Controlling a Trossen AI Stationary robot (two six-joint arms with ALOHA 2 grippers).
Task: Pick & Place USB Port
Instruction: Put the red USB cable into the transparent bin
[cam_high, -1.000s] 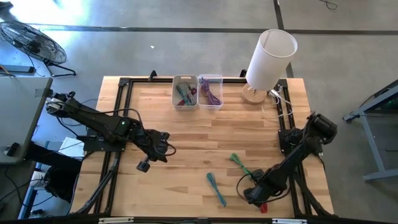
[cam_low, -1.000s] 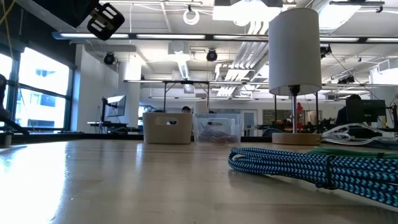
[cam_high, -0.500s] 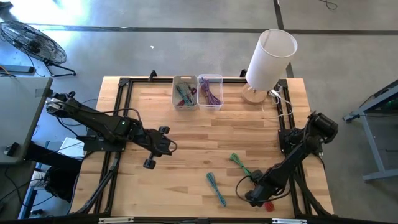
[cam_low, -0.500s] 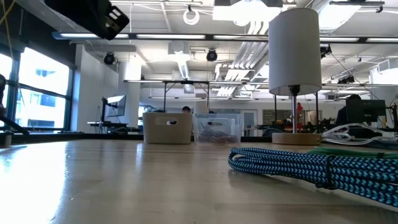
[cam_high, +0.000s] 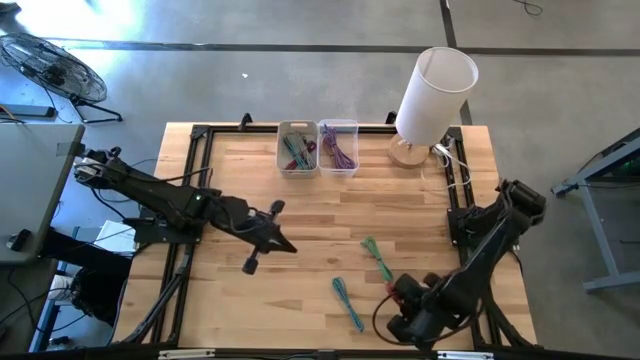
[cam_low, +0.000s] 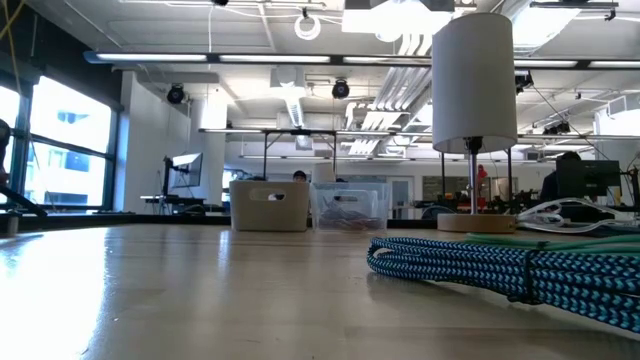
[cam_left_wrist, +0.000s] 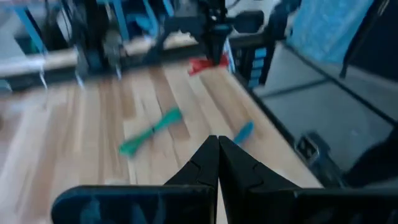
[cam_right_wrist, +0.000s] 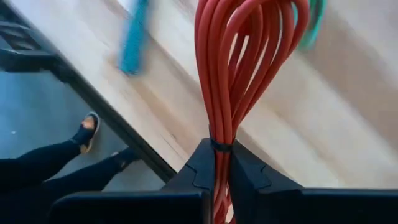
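My right gripper (cam_right_wrist: 222, 149) is shut on a red cable bundle (cam_right_wrist: 239, 56) above the table's near right part (cam_high: 400, 295). A green cable bundle (cam_high: 378, 258) and a blue one (cam_high: 347, 303) lie flat on the wood to its left; the low view shows the blue braided cable (cam_low: 500, 265) close up. My left gripper (cam_high: 283, 245) hovers shut and empty over the table's middle, its fingertips (cam_left_wrist: 217, 158) pointing toward the green cable (cam_left_wrist: 149, 130) and the red bundle (cam_left_wrist: 208, 62). My right gripper pinches the red bundle between its two fingers at the black tie (cam_right_wrist: 221, 147) around its gathered end. The loops (cam_right_wrist: 249, 37) fan out past the fingertips. The bundle is lifted clear of the table.
Two small bins (cam_high: 297, 147) (cam_high: 338, 145) with cables stand at the far edge, and a white lamp (cam_high: 435, 95) at the far right corner. A black frame (cam_high: 195, 200) borders the table. A person's legs (cam_right_wrist: 56, 158) show beyond the near edge.
My right gripper has taken up the red bundle from the table's near right edge, lifted it clear and carried it leftward and away from that edge. My left gripper has moved toward the table's right, over its middle, leaving the low view's top.
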